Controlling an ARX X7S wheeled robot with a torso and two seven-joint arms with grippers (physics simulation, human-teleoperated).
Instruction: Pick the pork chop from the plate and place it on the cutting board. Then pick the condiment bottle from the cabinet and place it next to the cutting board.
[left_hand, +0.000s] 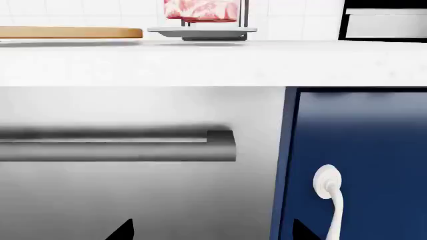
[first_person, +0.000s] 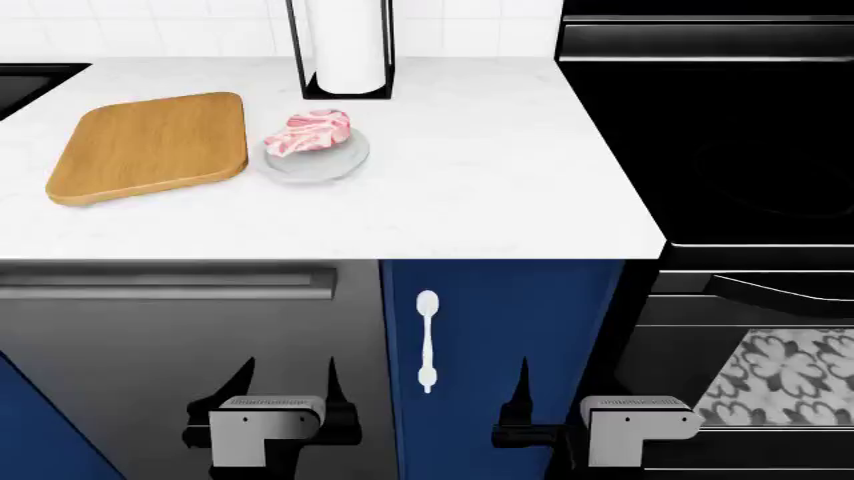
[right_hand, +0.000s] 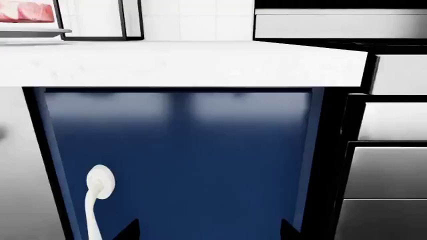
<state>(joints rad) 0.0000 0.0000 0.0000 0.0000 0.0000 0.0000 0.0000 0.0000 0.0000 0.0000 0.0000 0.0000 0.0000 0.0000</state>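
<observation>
Being held low before the cabinet fronts, the left gripper (first_person: 287, 385) and right gripper (first_person: 550, 385) are both being kept wide apart, grasping nothing. Step 1 is judged not yet begun: an arm is being called upon to rise over the counter (first_person: 507, 190). Farther back, the pork chop (first_person: 310, 131) is being carried by the plate (first_person: 320, 165), just beside the cutting board (first_person: 150, 145). The condiment bottle is being hidden from all 3 views.

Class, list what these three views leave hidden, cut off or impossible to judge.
- Condiment bottle: in no view; the blue cabinet door is shut.
- Paper-towel roll: its top is cut off by the head view's edge.
- Pork chop: its top is cropped in the left wrist view.
- Cutting board: seen only edge-on in the left wrist view.
</observation>
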